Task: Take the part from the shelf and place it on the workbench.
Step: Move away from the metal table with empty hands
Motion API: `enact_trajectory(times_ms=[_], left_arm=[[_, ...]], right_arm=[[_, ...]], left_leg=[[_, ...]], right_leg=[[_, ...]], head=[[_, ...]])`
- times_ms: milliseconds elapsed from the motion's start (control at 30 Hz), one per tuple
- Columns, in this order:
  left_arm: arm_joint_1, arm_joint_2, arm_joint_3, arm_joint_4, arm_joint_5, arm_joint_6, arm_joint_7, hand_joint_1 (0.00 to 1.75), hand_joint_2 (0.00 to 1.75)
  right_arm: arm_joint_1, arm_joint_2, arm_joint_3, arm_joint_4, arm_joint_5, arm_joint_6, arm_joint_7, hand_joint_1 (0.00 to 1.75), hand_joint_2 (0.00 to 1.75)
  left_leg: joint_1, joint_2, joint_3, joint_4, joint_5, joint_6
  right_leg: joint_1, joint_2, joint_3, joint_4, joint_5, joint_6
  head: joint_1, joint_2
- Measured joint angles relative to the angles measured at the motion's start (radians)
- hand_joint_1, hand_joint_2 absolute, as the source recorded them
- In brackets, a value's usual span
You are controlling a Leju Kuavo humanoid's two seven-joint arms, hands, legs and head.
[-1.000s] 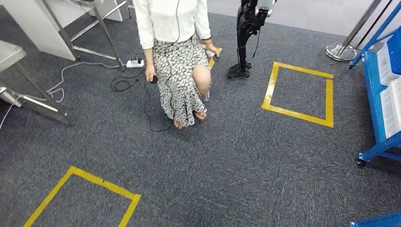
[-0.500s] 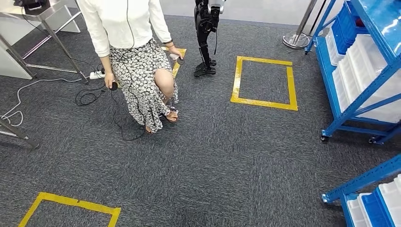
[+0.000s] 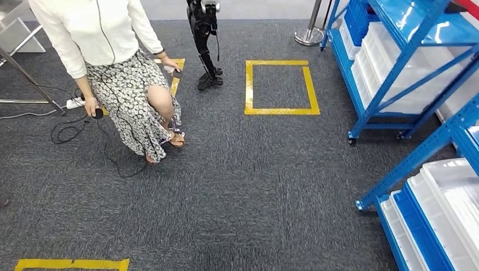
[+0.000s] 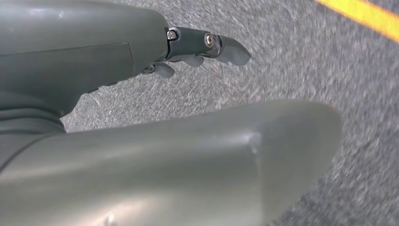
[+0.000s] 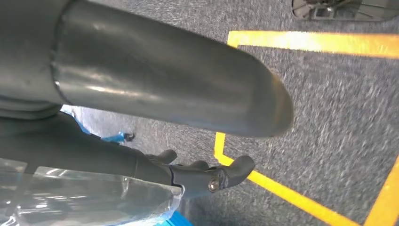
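Part first: I cannot pick it out, so its place, its long axis and its heading stay unknown to me. Going from the left of my head feed, a metal table frame [image 3: 25,70] stands at the edge. Next to it one person [image 3: 101,34] in a white top and patterned skirt holds a small dark object in each hand, cables and a power strip [image 3: 74,103] lying behind on the grey carpet [image 3: 243,186]. Past that come the black legs of one other robot [image 3: 204,34]. I count one whole yellow tape square [image 3: 248,84], one partly hidden behind the person, and one strip at the bottom left corner. One stanchion base [image 3: 309,38] sits beside the far shelf [image 3: 390,79]; a near shelf [image 3: 418,155] makes two blue racks, both carrying white bins [image 3: 446,197].

My left hand [image 4: 94,61] hangs over carpet, fingers stretched out, holding nothing. My right hand [image 5: 117,160] does likewise, fingers out and apart from the thumb; something glossy and clear [image 5: 70,197] lies beyond them, and I cannot tell what.
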Motion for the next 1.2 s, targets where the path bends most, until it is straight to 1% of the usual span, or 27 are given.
enact_trajectory(times_ms=[67, 100, 167, 233, 267, 300, 333, 367, 400, 467, 533, 567, 600, 667, 733, 767, 800, 833, 867, 900, 933, 967, 1000, 1033, 1100, 1133, 1200], left_arm=[[-0.004, 0.000, -0.001, 0.000, -0.009, -0.006, 0.000, 0.00, 0.00], [-0.006, 0.000, -0.002, 0.000, -0.013, -0.009, 0.001, 0.00, 0.00], [-0.007, 0.000, -0.004, 0.000, -0.019, -0.013, 0.003, 0.00, 0.00], [-0.004, 0.001, -0.004, 0.000, -0.022, -0.015, 0.005, 0.00, 0.00], [-0.003, 0.001, -0.004, 0.000, -0.023, -0.015, 0.006, 0.00, 0.00], [-0.002, 0.001, -0.005, 0.000, -0.024, -0.015, 0.006, 0.00, 0.00], [-0.001, 0.001, -0.005, 0.000, -0.025, -0.016, 0.007, 0.00, 0.00], [-0.001, 0.001, -0.006, 0.000, -0.026, -0.017, 0.008, 0.00, 0.00], [-0.001, 0.002, -0.007, 0.000, -0.028, -0.019, 0.008, 0.00, 0.00], [-0.001, 0.008, -0.009, -0.001, -0.029, -0.025, 0.010, 0.00, 0.00], [-0.001, 0.014, -0.010, -0.001, -0.031, -0.028, 0.011, 0.00, 0.00], [-0.002, 0.014, -0.011, -0.001, -0.031, -0.029, 0.012, 0.00, 0.00], [-0.003, 0.015, -0.012, -0.001, -0.033, -0.031, 0.012, 0.00, 0.00], [-0.004, 0.016, -0.015, -0.002, -0.036, -0.033, 0.013, 0.00, 0.00], [0.000, 0.016, -0.017, -0.002, -0.038, -0.034, 0.013, 0.00, 0.00], [0.002, 0.016, -0.017, -0.002, -0.039, -0.034, 0.013, 0.00, 0.00], [0.004, 0.017, -0.018, -0.002, -0.039, -0.034, 0.013, 0.00, 0.00], [0.004, 0.016, -0.018, -0.001, -0.039, -0.034, 0.013, 0.00, 0.00], [0.004, 0.016, -0.019, -0.001, -0.039, -0.034, 0.013, 0.00, 0.00], [0.004, 0.015, -0.020, -0.001, -0.039, -0.035, 0.013, 0.00, 0.00], [0.004, 0.015, -0.021, -0.001, -0.039, -0.035, 0.013, 0.00, 0.00], [0.004, 0.015, -0.023, -0.002, -0.039, -0.035, 0.013, 0.00, 0.00], [0.004, 0.016, -0.024, -0.002, -0.040, -0.035, 0.013, 0.00, 0.00], [0.002, 0.018, -0.026, -0.002, -0.040, -0.035, 0.013, 0.00, 0.00], [-0.001, 0.018, -0.027, -0.002, -0.040, -0.035, 0.013, 0.00, 0.00], [-0.003, 0.018, -0.027, -0.002, -0.040, -0.035, 0.013, 0.00, 0.00], [-0.001, 0.018, -0.028, -0.002, -0.040, -0.034, 0.013, 0.00, 0.00]], right_arm=[[0.000, -0.001, 0.000, 0.000, -0.007, -0.003, -0.003, 0.00, 0.00], [0.001, -0.001, 0.000, 0.000, -0.011, -0.004, -0.005, 0.00, 0.00], [0.001, -0.002, -0.001, 0.000, -0.017, -0.006, -0.009, 0.00, 0.00], [0.001, -0.003, -0.003, 0.000, -0.020, -0.008, -0.012, 0.00, 0.00], [0.001, -0.002, -0.004, 0.000, -0.021, -0.008, -0.013, 0.00, 0.00], [0.002, -0.002, -0.005, 0.000, -0.022, -0.009, -0.014, 0.00, 0.00], [0.003, -0.003, -0.006, 0.000, -0.023, -0.009, -0.014, 0.00, 0.00], [0.004, -0.003, -0.006, 0.000, -0.024, -0.011, -0.014, 0.00, 0.00], [0.005, -0.003, -0.007, 0.000, -0.025, -0.012, -0.015, 0.00, 0.00], [0.005, -0.001, -0.007, 0.000, -0.026, -0.015, -0.017, 0.00, 0.00], [0.005, 0.002, -0.008, 0.000, -0.025, -0.017, -0.019, 0.00, 0.00], [0.006, 0.002, -0.009, 0.000, -0.025, -0.018, -0.020, 0.00, 0.00], [0.008, 0.003, -0.010, 0.000, -0.026, -0.019, -0.020, 0.00, 0.00], [0.009, 0.000, -0.016, 0.000, -0.027, -0.023, -0.023, 0.00, 0.00], [0.007, -0.003, -0.021, 0.000, -0.029, -0.027, -0.028, 0.00, 0.00], [0.005, -0.004, -0.023, 0.000, -0.029, -0.027, -0.029, 0.00, 0.00], [0.006, -0.005, -0.024, 0.000, -0.029, -0.028, -0.030, 0.00, 0.00], [0.007, -0.006, -0.024, 0.000, -0.029, -0.028, -0.031, 0.00, 0.00], [0.008, -0.007, -0.025, 0.000, -0.029, -0.029, -0.031, 0.00, 0.00], [0.010, -0.009, -0.025, 0.000, -0.029, -0.029, -0.031, 0.00, 0.00], [0.009, -0.009, -0.026, 0.000, -0.029, -0.030, -0.031, 0.00, 0.00], [0.007, -0.010, -0.026, 0.000, -0.029, -0.031, -0.031, 0.00, 0.00], [0.005, -0.010, -0.027, 0.000, -0.029, -0.031, -0.031, 0.00, 0.00], [0.004, -0.009, -0.027, 0.000, -0.029, -0.031, -0.031, 0.00, 0.00], [0.004, -0.009, -0.029, 0.000, -0.029, -0.032, -0.031, 0.00, 0.00], [0.005, -0.009, -0.029, 0.000, -0.029, -0.032, -0.031, 0.00, 0.00], [0.004, -0.009, -0.030, 0.000, -0.029, -0.033, -0.031, 0.00, 0.00]], left_leg=[[0.004, 0.018, 0.001, 0.011, -0.012, -0.014], [0.009, 0.015, 0.002, 0.014, -0.017, -0.019], [0.019, -0.027, -0.012, 0.061, -0.061, -0.028], [0.022, -0.087, -0.060, 0.179, -0.142, -0.032], [0.022, -0.101, -0.089, 0.246, -0.176, -0.031], [0.022, -0.106, -0.109, 0.292, -0.190, -0.027], [0.021, -0.109, -0.113, 0.304, -0.184, -0.021], [0.019, -0.113, -0.098, 0.276, -0.159, -0.013], [0.016, -0.125, -0.068, 0.215, -0.123, -0.003], [0.006, -0.170, -0.004, 0.084, -0.063, 0.018], [-0.005, -0.189, 0.020, 0.033, -0.044, 0.032], [-0.009, -0.178, 0.020, 0.030, -0.040, 0.038], [-0.008, -0.165, 0.023, 0.018, -0.030, 0.044], [-0.006, -0.139, 0.033, -0.014, -0.006, 0.053], [-0.007, -0.111, 0.033, -0.030, 0.011, 0.056], [-0.007, -0.095, 0.027, -0.029, 0.015, 0.055], [-0.007, -0.079, 0.021, -0.029, 0.017, 0.052], [-0.007, -0.065, 0.016, -0.028, 0.020, 0.048], [-0.005, -0.051, 0.011, -0.027, 0.021, 0.043], [-0.002, -0.038, 0.007, -0.022, 0.021, 0.037], [-0.001, -0.025, 0.003, -0.013, 0.019, 0.029], [-0.001, -0.013, -0.005, -0.001, 0.012, 0.018], [-0.003, -0.002, -0.010, 0.011, 0.004, 0.009], [-0.004, 0.007, -0.012, 0.019, -0.004, 0.000], [0.000, 0.021, -0.009, 0.025, -0.014, -0.010], [0.006, 0.008, -0.009, 0.033, -0.025, -0.017], [0.014, -0.052, -0.031, 0.095, -0.081, -0.030]], right_leg=[[0.006, 0.016, -0.009, 0.003, -0.001, -0.022], [0.005, 0.028, -0.010, 0.004, 0.000, -0.031], [0.004, 0.049, -0.011, 0.003, 0.007, -0.047], [0.009, 0.070, -0.016, 0.004, 0.016, -0.060], [0.015, 0.082, -0.019, 0.004, 0.019, -0.064], [0.020, 0.095, -0.022, 0.005, 0.022, -0.067], [0.025, 0.109, -0.023, 0.005, 0.024, -0.069], [0.029, 0.123, -0.023, 0.005, 0.026, -0.069], [0.032, 0.137, -0.023, 0.004, 0.029, -0.069], [0.034, 0.161, -0.025, 0.003, 0.036, -0.065], [0.033, 0.181, -0.029, 0.001, 0.043, -0.056], [0.033, 0.192, -0.031, -0.002, 0.048, -0.049], [0.034, 0.191, -0.035, -0.002, 0.051, -0.045], [0.039, 0.151, -0.058, 0.025, 0.034, -0.046], [0.038, 0.097, -0.110, 0.127, -0.024, -0.056], [0.033, 0.086, -0.141, 0.194, -0.054, -0.055], [0.028, 0.080, -0.163, 0.247, -0.073, -0.050], [0.022, 0.075, -0.167, 0.268, -0.079, -0.040], [0.016, 0.069, -0.152, 0.253, -0.071, -0.027], [0.011, 0.056, -0.112, 0.193, -0.052, -0.013], [0.007, 0.030, -0.068, 0.120, -0.036, -0.003], [0.005, 0.005, -0.031, 0.060, -0.023, 0.001], [0.005, -0.012, -0.007, 0.021, -0.017, -0.003], [0.008, -0.019, -0.003, 0.012, -0.018, -0.013], [0.010, 0.006, -0.010, 0.016, -0.015, -0.032], [0.008, 0.017, -0.011, 0.015, -0.012, -0.040], [0.005, 0.040, -0.013, 0.015, -0.001, -0.057]], head=[[-0.003, 0.000], [-0.004, 0.000], [-0.005, 0.000], [-0.006, 0.000], [-0.006, 0.000], [-0.005, 0.000], [-0.005, 0.000], [-0.005, 0.000], [-0.005, 0.000], [-0.005, 0.000], [-0.006, 0.000], [-0.007, 0.000], [-0.007, 0.000], [-0.004, 0.000], [0.002, 0.000], [0.004, 0.000], [0.005, 0.000], [0.004, 0.000], [0.004, 0.000], [0.005, 0.000], [0.005, 0.000], [0.007, 0.000], [0.005, 0.000], [0.004, 0.000], [-0.002, 0.000], [-0.002, 0.000], [-0.003, 0.000]])
